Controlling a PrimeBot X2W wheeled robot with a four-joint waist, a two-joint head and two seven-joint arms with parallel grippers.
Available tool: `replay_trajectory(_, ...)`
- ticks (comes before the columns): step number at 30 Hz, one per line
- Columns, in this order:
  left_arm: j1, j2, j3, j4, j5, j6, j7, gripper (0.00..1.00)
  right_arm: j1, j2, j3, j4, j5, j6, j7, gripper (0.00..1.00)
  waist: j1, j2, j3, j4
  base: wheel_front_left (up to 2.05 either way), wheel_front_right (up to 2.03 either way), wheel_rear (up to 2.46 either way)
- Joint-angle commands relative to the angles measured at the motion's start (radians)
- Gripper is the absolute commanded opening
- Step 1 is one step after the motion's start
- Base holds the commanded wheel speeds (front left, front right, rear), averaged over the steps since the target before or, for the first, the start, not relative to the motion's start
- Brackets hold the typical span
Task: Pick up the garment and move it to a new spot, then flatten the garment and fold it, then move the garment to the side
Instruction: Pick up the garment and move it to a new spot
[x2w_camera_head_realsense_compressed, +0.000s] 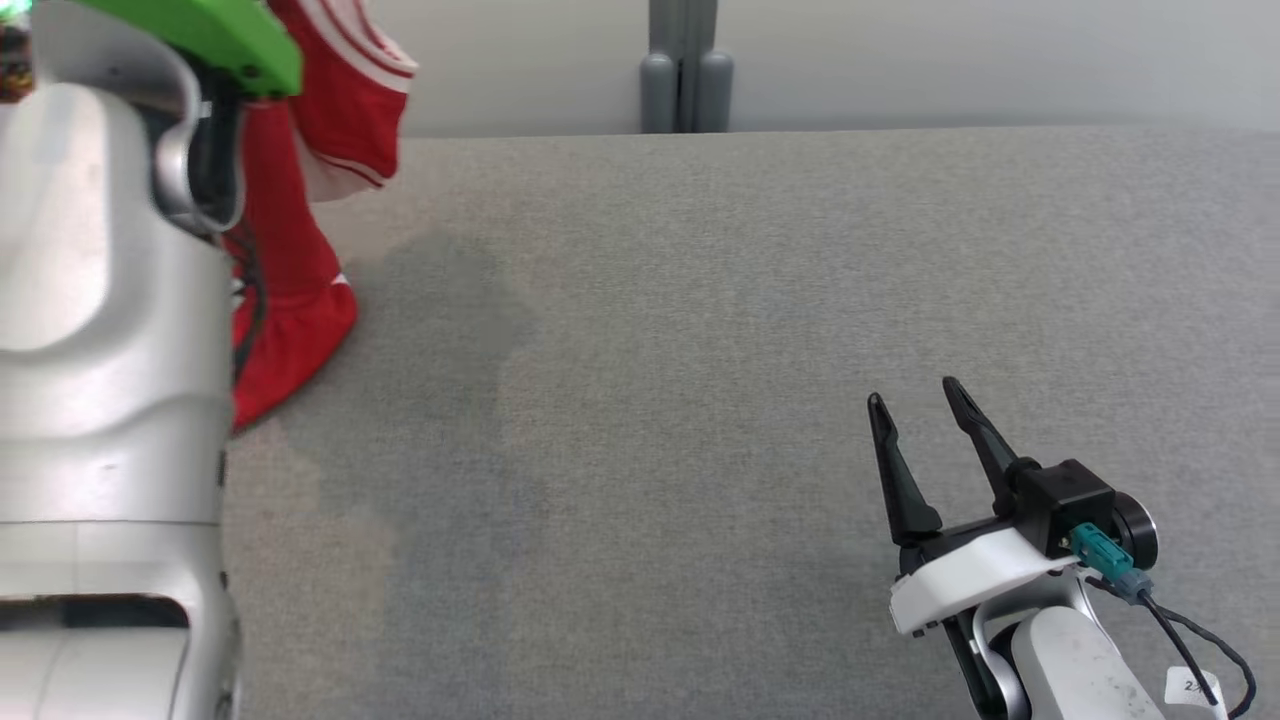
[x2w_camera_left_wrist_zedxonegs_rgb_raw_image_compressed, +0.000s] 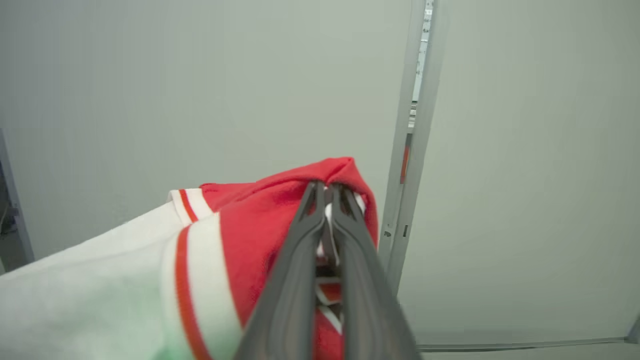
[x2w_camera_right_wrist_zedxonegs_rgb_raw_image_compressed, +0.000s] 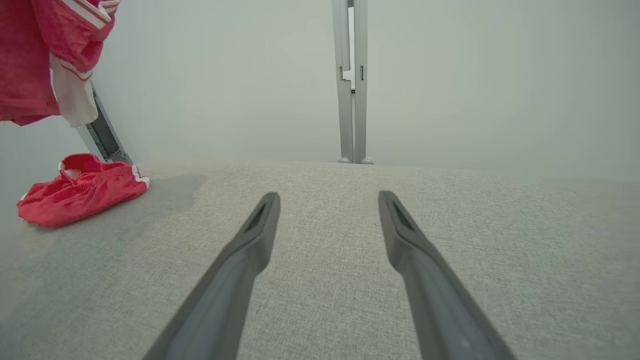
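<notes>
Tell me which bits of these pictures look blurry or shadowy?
Head view: a soft shadow falls on the table beside the hanging garment. Left wrist view: the white cloth nearest the lens is blurred and tinged green, beside the left end effector. Right wrist view: the right end effector blurs toward the bottom edge; the table weave is crisp.

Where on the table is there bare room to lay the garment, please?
The table is bare between the hanging garment and the open right gripper, back to the post. The far left is crowded: the left gripper holds the garment there.
</notes>
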Motion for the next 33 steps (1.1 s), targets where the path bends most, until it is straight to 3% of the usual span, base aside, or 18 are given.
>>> replay_trajectory(1,-0.015,-0.024,-0.011,-0.026,-0.016,-0.008,-0.005,0.0,0.009,-0.003,0.001,-0.001,0.006,0.0,-0.004,1.0,0.0001,0.0,-0.021,-0.069,0.0,0.0,0.0)
replay_trajectory(7,0.005,-0.095,-0.084,-0.116,-0.046,-0.019,-0.011,0.0,0.002,-0.003,0.002,-0.02,0.01,0.0,-0.004,1.0,0.0001,0.0,-0.001,-0.181,0.0,0.0,0.0)
replay_trajectory(15,0.116,-0.11,-0.236,-0.137,-0.12,-0.013,-0.028,0.0,-0.016,-0.002,-0.001,-0.037,0.025,0.0,-0.004,1.0,0.0001,0.0,0.058,-0.305,0.0,0.0,0.0)
replay_trajectory(21,0.252,-0.108,-0.372,-0.043,-0.202,0.004,-0.065,0.0,-0.025,-0.002,-0.001,-0.047,0.038,0.0,-0.004,1.0,0.0001,0.0,0.099,-0.365,0.0,0.0,0.0)
replay_trajectory(28,0.341,-0.108,-0.442,0.11,-0.238,0.01,-0.141,0.01,-0.023,-0.002,-0.004,-0.05,0.044,0.0,-0.004,1.0,0.0001,0.0,0.107,-0.378,0.0,0.0,0.0)
replay_trajectory(29,0.352,-0.108,-0.452,0.123,-0.245,0.005,-0.157,0.66,-0.019,-0.002,-0.007,-0.048,0.042,0.0,-0.004,1.0,0.0001,0.0,0.102,-0.374,0.0,0.0,0.0)
replay_trajectory(30,0.357,-0.109,-0.46,0.13,-0.249,0.001,-0.168,1.0,-0.015,-0.002,-0.009,-0.046,0.04,0.0,-0.004,1.0,0.0001,0.0,0.099,-0.37,0.0,0.0,0.0)
replay_trajectory(33,0.373,-0.108,-0.471,0.153,-0.264,-0.011,-0.203,1.0,-0.01,-0.002,-0.013,-0.042,0.03,0.0,-0.004,1.0,0.0001,0.0,0.082,-0.355,0.0,0.0,0.0)
